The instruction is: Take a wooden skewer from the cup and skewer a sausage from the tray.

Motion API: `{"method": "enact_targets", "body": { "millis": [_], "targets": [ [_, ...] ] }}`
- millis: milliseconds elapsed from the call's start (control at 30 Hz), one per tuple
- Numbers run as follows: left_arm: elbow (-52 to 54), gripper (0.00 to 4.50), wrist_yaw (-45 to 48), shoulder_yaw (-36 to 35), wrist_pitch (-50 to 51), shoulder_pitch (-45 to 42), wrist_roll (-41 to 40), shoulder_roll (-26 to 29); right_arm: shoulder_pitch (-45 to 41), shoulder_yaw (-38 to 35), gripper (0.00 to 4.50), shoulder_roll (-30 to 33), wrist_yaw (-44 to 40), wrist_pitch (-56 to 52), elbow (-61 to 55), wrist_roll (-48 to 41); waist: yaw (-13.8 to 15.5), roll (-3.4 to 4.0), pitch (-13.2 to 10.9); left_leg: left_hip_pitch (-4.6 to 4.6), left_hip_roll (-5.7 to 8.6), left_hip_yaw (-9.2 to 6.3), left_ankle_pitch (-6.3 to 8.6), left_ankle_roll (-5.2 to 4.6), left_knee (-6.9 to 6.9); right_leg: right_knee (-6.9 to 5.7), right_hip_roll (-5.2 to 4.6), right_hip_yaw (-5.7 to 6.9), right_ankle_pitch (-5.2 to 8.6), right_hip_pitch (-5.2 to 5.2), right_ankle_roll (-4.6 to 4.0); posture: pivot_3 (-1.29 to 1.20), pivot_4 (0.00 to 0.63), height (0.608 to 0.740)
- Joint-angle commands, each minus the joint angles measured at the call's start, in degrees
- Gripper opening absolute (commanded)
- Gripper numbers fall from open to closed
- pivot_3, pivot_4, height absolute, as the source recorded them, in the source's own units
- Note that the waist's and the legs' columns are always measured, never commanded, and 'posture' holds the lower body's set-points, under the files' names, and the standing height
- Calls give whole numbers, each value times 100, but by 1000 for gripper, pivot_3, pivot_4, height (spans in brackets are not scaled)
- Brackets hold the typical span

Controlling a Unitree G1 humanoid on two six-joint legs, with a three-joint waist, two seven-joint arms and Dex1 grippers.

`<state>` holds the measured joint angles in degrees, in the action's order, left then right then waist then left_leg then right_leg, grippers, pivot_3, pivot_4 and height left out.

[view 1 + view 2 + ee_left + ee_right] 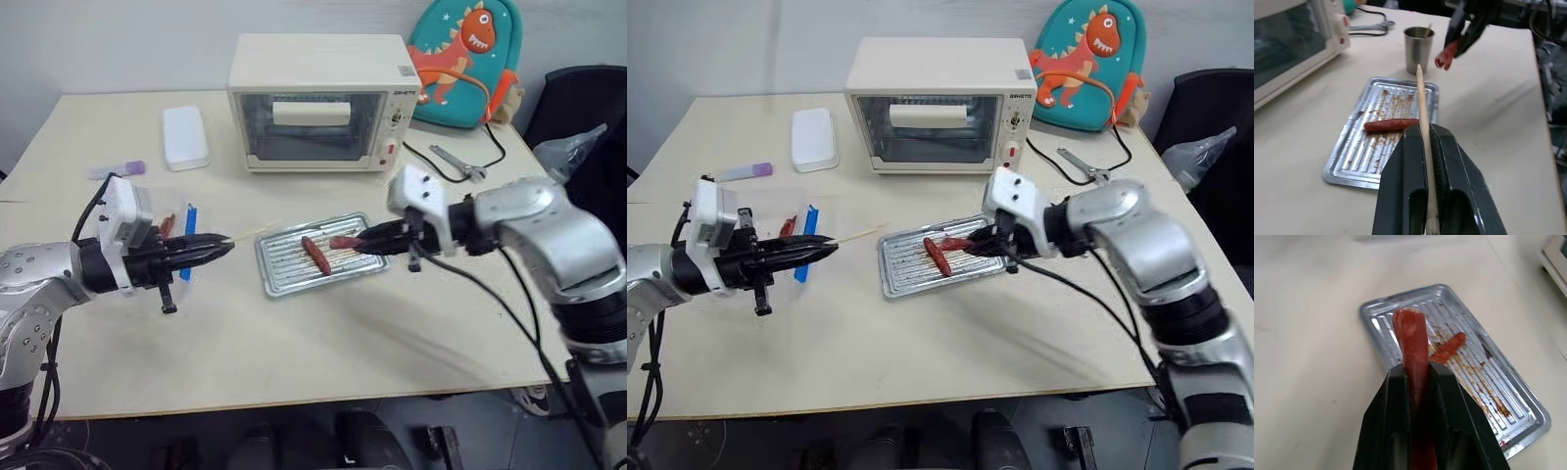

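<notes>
Steel hides most of itself here: the cup (1419, 48) stands past the far short end of the tray (1352, 161) in the left wrist view, while in the head views the right arm covers it. A second stick's tip pokes above its rim, too small to judge further. Much of the skewer (1422, 122) lies buried between the left gripper's (217, 245) fingers, which are clamped tight on it; its free part juts from the fingertips toward 2 o'clock in the left eye view, the long axis nearly level, the point aimed at the tray and the other gripper. Across the tray, the right gripper (367, 241) is closed on a sausage (1414, 355), holding it off the tray near its 3 o'clock end; the sausage lies along the fingers, its rounded end sticking out past the tips and facing 9 o'clock toward the skewer, its rear end lost between the fingers. Skewer tip and sausage are apart. One more sausage (315, 255) lies on the tray's ribbed bottom, slanted from 11 to 5 o'clock, among brown stains. Partly behind the left gripper sits a clear box (784, 211) with a blue clip, its contents hard to make out.
</notes>
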<state>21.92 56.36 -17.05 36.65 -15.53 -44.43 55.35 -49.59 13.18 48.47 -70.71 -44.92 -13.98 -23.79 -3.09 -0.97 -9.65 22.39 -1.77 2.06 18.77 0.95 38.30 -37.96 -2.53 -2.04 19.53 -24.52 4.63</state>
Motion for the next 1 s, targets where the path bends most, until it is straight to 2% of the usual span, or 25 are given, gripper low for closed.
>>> {"method": "enact_targets", "body": {
  "millis": [33,367,1000],
  "targets": [
    [237,0,405,123,-1,-224,-135,194,-237,-266,272,285,-493,28,-201,-307,2,-1,-1,-2,0,2,0,0,0,-1,0,-1,0,0,0,0,150,740],
    [130,0,693,817,-46,-988,4,6,-351,-366,272,284,-430,-376,-595,-730,19,0,-1,0,0,1,-1,2,4,-3,0,-2,0,-1,0,0,150,740],
    [-49,0,688,989,-185,-1272,287,-322,-166,-553,272,345,-134,-546,-918,-1182,49,0,-1,3,0,1,-1,1,23,-10,0,-2,0,-1,0,0,150,740]
  ]
}}
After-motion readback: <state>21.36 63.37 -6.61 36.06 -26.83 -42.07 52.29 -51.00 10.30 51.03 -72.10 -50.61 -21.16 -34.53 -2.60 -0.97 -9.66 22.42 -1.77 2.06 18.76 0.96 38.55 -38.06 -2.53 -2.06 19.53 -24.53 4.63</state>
